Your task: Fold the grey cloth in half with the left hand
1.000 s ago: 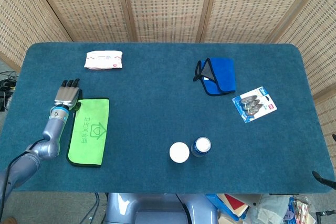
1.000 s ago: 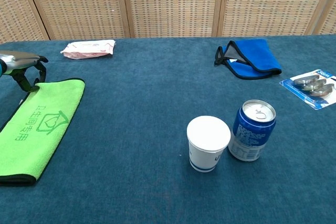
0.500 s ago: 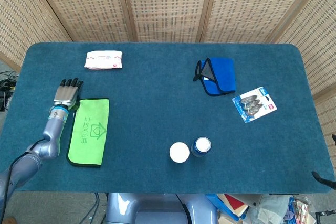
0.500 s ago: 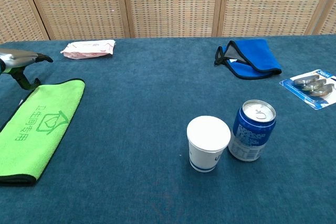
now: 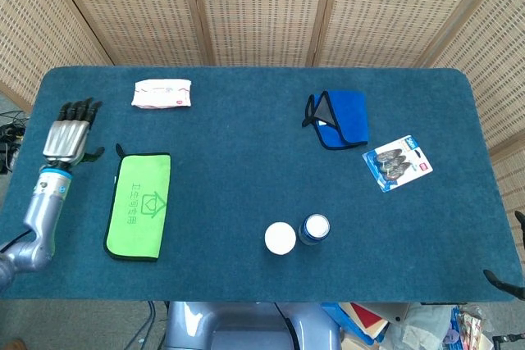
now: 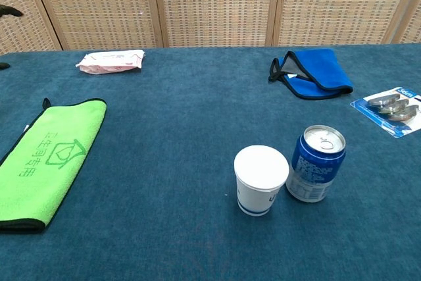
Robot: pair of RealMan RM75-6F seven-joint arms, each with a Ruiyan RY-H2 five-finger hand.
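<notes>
The cloth point(image 5: 139, 206) named in the task was seen as bright green with dark edging rather than grey, and it was taken to be the task's thing because it lay just beside the left hand point(image 5: 67, 134), near the table's point(image 5: 246, 161) left edge and toward the front-left corner. It was judged to be already folded in half: a narrow strip was shown lying flat, with a doubled edge suggested at its near end in the chest view, so little or nothing appeared left to do. Its long axis was run from the front edge toward the back edge, tilted slightly, with a small loop at its far corner. The left hand was held clear of the cloth, fingers extended and lightly spread, nothing grasped. Only the fingers of the right hand were shown, at the right edge of the head view.
</notes>
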